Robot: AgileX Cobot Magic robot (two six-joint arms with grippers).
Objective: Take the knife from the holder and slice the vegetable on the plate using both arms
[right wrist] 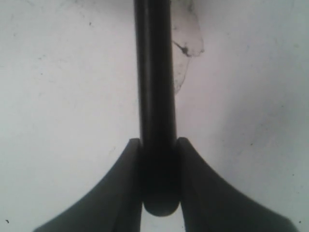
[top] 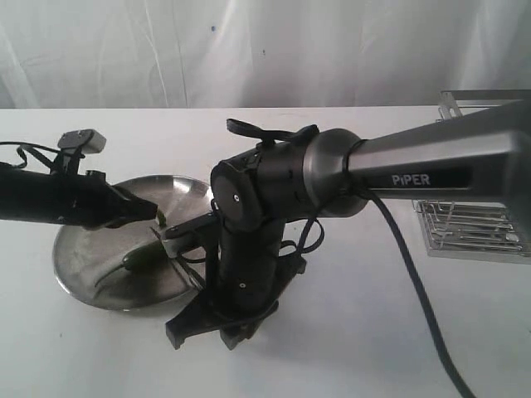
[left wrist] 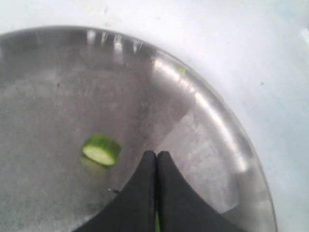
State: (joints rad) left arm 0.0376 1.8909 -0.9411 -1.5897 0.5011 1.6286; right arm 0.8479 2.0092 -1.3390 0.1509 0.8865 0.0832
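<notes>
Only the right wrist view shows the right gripper (right wrist: 158,145) clamped on the knife (right wrist: 154,72). Its black handle runs straight out ahead of the jaws, far end cut off, and in the exterior view the right arm (top: 274,199) hides most of it. The left gripper (left wrist: 156,157) is closed tight, a cut slice (left wrist: 101,150) lying on the plate (left wrist: 212,121) just beside its tips. The vegetable (top: 143,259) lies close by both grippers' tips, its length pointing toward the right gripper.

Two arms (top: 50,199) (top: 415,166), one plate (top: 83,265), one knife (right wrist: 155,96), one holder (top: 473,232), one vegetable (top: 139,259), one cut slice (left wrist: 101,150).
</notes>
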